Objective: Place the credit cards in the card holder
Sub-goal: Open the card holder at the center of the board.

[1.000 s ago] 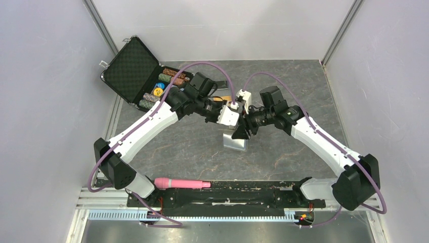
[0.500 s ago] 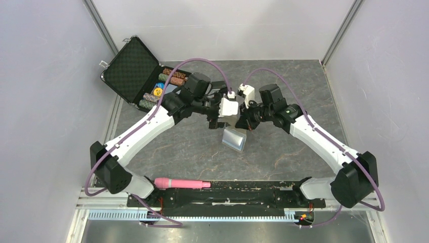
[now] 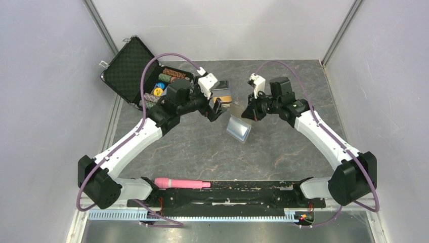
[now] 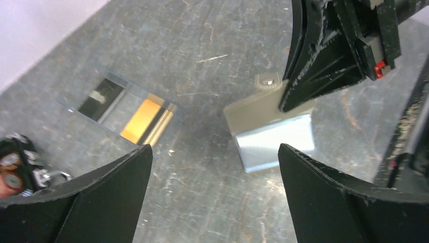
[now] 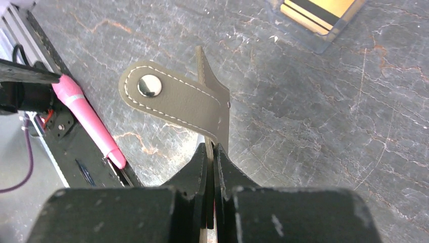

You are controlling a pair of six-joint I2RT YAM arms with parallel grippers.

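The taupe card holder [image 3: 238, 130] hangs tilted over mid-table with its light blue inside [image 4: 273, 139] showing. My right gripper [image 3: 249, 114] is shut on its upper edge, and in the right wrist view the closing tab with its snap [image 5: 172, 97] sticks out just past the right gripper [image 5: 210, 151]. My left gripper [image 4: 215, 152] is open and holds nothing, a little left of the holder [image 3: 217, 108]. The credit cards [image 4: 124, 109] lie stacked on the table behind it, orange-gold and black faces showing [image 3: 222, 94], also at the right wrist view's top edge [image 5: 318, 12].
An open black case [image 3: 132, 68] with poker chips [image 3: 161, 87] stands at the back left, close to the left arm. A pink microphone [image 3: 182, 183] lies along the black rail at the near edge [image 5: 88, 121]. Grey walls close in both sides.
My left gripper opened, let go of the card holder and drew back left toward the cards. My right gripper shut on the holder and now carries it alone, shifted slightly right.
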